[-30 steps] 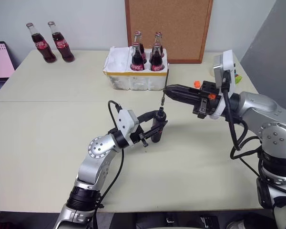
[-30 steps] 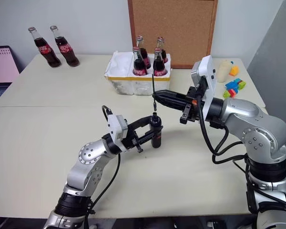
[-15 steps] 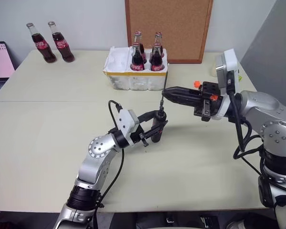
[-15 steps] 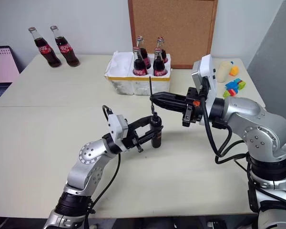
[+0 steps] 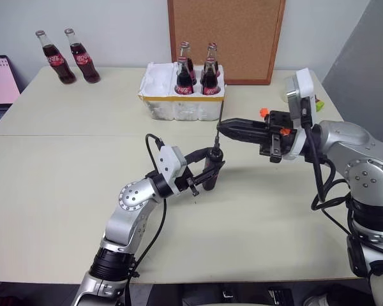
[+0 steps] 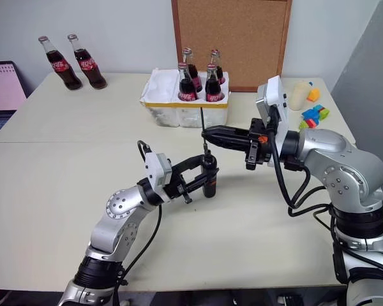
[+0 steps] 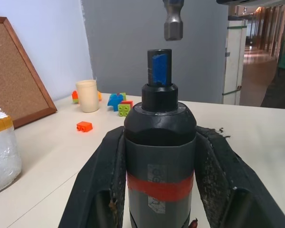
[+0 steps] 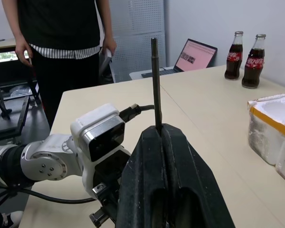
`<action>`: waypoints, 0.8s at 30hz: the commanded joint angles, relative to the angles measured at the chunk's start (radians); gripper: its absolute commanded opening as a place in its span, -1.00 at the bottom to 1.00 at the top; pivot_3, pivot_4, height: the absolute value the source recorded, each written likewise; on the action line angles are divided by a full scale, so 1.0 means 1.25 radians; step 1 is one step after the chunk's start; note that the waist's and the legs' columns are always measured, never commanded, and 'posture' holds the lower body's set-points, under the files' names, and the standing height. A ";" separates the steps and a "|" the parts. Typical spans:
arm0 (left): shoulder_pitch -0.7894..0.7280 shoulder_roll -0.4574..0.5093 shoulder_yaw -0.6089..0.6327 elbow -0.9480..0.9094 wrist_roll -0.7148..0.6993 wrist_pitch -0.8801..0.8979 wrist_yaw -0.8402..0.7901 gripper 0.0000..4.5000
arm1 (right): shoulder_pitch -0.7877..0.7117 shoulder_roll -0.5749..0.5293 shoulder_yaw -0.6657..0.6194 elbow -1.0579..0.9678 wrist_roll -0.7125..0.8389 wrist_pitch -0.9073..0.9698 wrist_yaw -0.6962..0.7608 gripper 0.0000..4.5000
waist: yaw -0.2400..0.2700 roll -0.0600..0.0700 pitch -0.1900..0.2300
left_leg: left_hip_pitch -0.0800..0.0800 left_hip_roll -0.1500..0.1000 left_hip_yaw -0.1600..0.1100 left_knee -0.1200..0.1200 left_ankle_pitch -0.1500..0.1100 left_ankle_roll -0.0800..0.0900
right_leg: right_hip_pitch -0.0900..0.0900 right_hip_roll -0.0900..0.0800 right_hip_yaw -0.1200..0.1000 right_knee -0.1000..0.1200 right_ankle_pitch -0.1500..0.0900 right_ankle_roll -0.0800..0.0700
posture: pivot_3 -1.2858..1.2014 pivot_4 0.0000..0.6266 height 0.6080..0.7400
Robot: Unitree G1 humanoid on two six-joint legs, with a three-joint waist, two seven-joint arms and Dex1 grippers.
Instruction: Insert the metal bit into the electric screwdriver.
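Note:
The electric screwdriver (image 5: pixel 210 172), dark with a red band (image 7: pixel 160 186) and a blue-marked tip (image 7: pixel 159 68), stands upright over the middle of the table. My left gripper (image 5: pixel 211 168) is shut on its body, one finger (image 7: pixel 97 187) on each side. My right gripper (image 5: pixel 219 130) reaches in from the right, level, shut on the metal bit (image 5: pixel 219 125). The bit (image 8: pixel 155 80) is a thin grey rod held about upright. Its lower end (image 7: pixel 173 21) hangs just above the screwdriver's tip, with a small gap and a little off its line.
A white foam box (image 5: pixel 161 102) with several cola bottles stands behind the grippers. Two more bottles (image 5: pixel 67 57) are at the back left, with a laptop (image 5: pixel 0 80) at the left edge. Toy bricks (image 6: pixel 314 113) and a cup (image 6: pixel 298 94) lie at the right. A person (image 8: pixel 61 42) stands beyond the table.
My right gripper has turned slightly and kept the bit over the screwdriver's tip. The left gripper and the screwdriver have not moved.

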 commanded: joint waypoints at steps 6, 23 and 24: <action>0.009 0.013 -0.002 0.008 0.007 0.014 -0.002 -0.27 | -0.008 -0.007 -0.008 0.010 -0.023 -0.032 0.026 -1.00 | 0.000 0.000 0.000 | 0.000 0.000 0.000 0.000 0.000 0.000 | 0.000 0.000 0.000 0.000 0.000 0.000 | 0.03 -0.52 1.00; 0.010 0.015 -0.002 0.008 0.006 0.015 -0.004 -0.27 | -0.002 0.005 0.010 -0.002 -0.035 -0.038 0.032 -1.00 | 0.000 0.000 0.000 | 0.000 0.000 0.000 0.000 0.000 0.000 | 0.000 0.000 0.000 0.001 0.000 0.000 | 0.03 -0.52 1.00; 0.010 0.015 -0.002 0.008 0.006 0.015 -0.004 -0.27 | -0.002 0.006 0.011 -0.004 -0.035 -0.039 0.034 -1.00 | 0.000 0.000 0.000 | 0.000 0.000 0.000 0.000 0.000 0.000 | 0.000 0.000 0.000 0.001 0.000 0.000 | 0.03 -0.52 1.00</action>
